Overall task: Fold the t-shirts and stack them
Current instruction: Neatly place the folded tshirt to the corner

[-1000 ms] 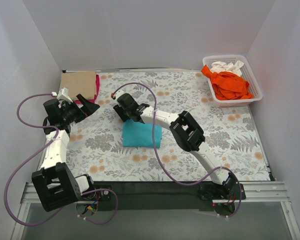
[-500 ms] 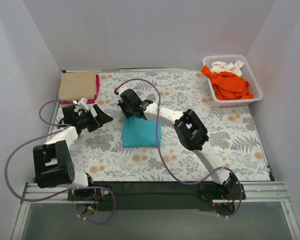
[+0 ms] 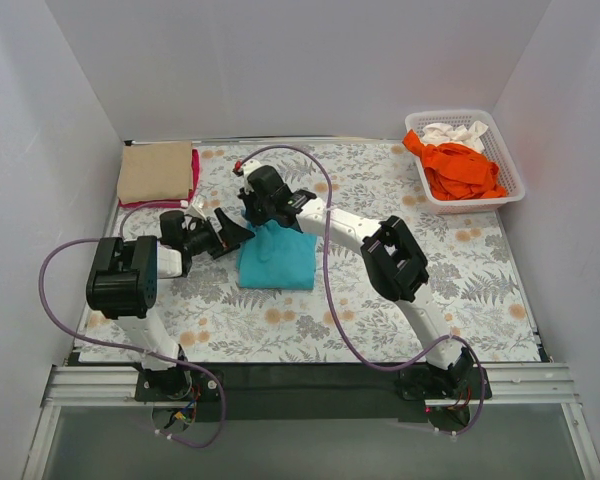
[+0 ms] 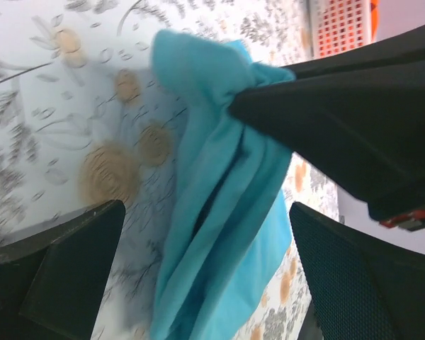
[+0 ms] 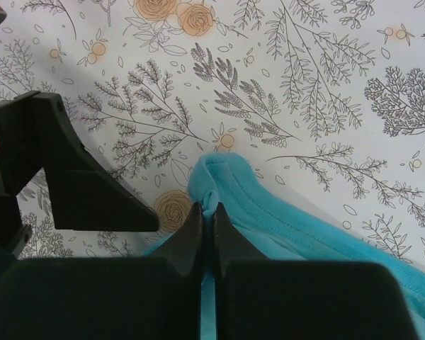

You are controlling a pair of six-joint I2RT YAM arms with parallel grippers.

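My left end effector gapes wide just beside the teal shirt on the counter; my right end effector is clamped on its far corner. Farther back, a tan shirt lies on a magenta shirt; the basket holds an orange shirt and a white shirt.

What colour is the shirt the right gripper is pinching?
Plain turquoise-teal; the shirt shows best in the left wrist view.

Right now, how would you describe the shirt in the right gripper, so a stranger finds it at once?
On the middle of the floral table cloth lies a folded turquoise t-shirt, its far edge pinched by the right gripper. No other shirt here is blue-green.
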